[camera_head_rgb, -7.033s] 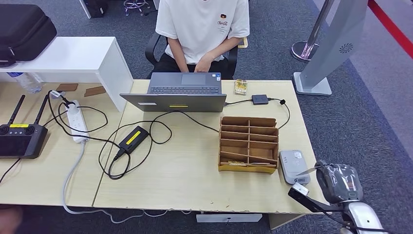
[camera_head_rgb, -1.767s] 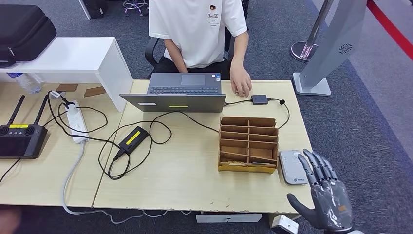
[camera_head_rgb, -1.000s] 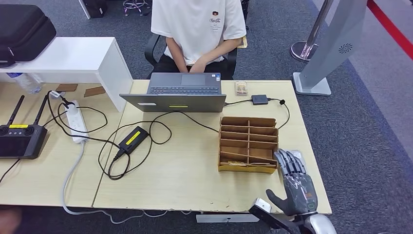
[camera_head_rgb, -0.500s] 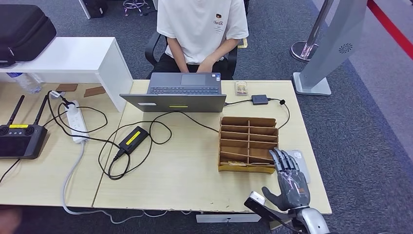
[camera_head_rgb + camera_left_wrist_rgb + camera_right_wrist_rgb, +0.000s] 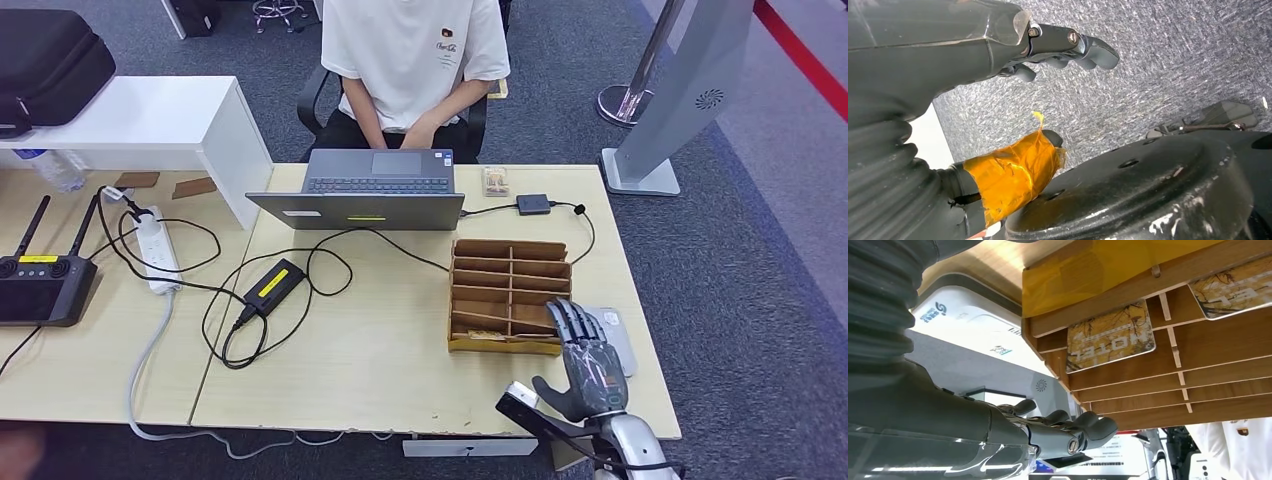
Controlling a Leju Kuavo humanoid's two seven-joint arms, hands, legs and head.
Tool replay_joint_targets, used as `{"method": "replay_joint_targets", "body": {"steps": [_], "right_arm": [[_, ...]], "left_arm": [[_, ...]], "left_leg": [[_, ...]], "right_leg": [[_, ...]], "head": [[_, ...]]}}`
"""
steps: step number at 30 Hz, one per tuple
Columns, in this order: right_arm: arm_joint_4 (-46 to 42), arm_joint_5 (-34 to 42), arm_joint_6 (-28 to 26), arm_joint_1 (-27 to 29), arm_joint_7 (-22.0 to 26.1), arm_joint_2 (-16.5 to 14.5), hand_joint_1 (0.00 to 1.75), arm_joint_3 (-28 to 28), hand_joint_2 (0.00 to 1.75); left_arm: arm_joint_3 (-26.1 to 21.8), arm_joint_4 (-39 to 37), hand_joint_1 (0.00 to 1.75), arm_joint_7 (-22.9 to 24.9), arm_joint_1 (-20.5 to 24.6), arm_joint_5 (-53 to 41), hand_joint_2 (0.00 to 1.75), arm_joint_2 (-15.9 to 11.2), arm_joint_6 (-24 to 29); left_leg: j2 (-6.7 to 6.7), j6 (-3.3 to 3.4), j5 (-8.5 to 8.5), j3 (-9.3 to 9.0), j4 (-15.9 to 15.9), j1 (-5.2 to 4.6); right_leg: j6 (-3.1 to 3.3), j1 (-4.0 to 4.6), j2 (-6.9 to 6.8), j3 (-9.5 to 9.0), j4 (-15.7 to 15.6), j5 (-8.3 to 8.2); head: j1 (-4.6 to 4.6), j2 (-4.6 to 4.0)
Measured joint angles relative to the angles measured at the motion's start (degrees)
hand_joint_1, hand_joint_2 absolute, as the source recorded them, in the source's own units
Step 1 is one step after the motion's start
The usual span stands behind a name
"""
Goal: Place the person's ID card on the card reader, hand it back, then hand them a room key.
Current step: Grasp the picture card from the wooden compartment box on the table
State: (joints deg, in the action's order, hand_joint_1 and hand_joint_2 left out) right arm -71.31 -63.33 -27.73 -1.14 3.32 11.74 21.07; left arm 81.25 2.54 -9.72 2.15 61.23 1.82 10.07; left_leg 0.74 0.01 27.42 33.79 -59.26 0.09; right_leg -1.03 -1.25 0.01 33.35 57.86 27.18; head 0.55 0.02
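Right hand (image 5: 590, 368) has swung in from the table's edge to the wooden rack (image 5: 510, 296), fingers apart, empty, partly over the card reader (image 5: 615, 335). ID card (image 5: 494, 180) lies back beside the person; hotel key cards (image 5: 1111, 336) sit in the slots, likely next. Left hand (image 5: 1013, 55) hangs slack, empty.

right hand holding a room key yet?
No: the right hand hovers with spread, bare fingers beside the wooden organizer, and the key cards sit in their slots.

One word can be read.
A yellow key card (image 5: 1110, 337) in the wooden rack (image 5: 1168, 365) says "HOTEL", seen upside down.
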Motion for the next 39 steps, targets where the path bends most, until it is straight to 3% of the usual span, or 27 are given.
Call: {"method": "replay_joint_targets", "body": {"steps": [35, 39], "right_arm": [[4.9, 0.9, 0.3, -2.9, 0.9, -1.8, 0.0, 0.0, 1.75], [5.1, 0.9, 0.3, -2.9, 0.9, -1.8, 1.75, 0.0, 1.75]], "left_arm": [[0.6, 0.1, 0.0, 0.1, 0.0, -0.5, 1.75, -0.2, -0.3], [0.9, 0.1, 0.0, 0.1, 0.0, -0.5, 1.75, -0.2, -0.2]], "left_leg": [[0.01, 0.01, -0.01, 0.0, 0.0, 0.0], [0.01, 0.01, -0.01, 0.0, 0.0, 0.0]], "right_leg": [[0.01, 0.0, -0.01, 0.0, 0.0, -0.01], [0.01, 0.0, -0.01, 0.0, 0.0, -0.01]], "head": [[-0.01, 0.0], [-0.01, 0.0]]}}
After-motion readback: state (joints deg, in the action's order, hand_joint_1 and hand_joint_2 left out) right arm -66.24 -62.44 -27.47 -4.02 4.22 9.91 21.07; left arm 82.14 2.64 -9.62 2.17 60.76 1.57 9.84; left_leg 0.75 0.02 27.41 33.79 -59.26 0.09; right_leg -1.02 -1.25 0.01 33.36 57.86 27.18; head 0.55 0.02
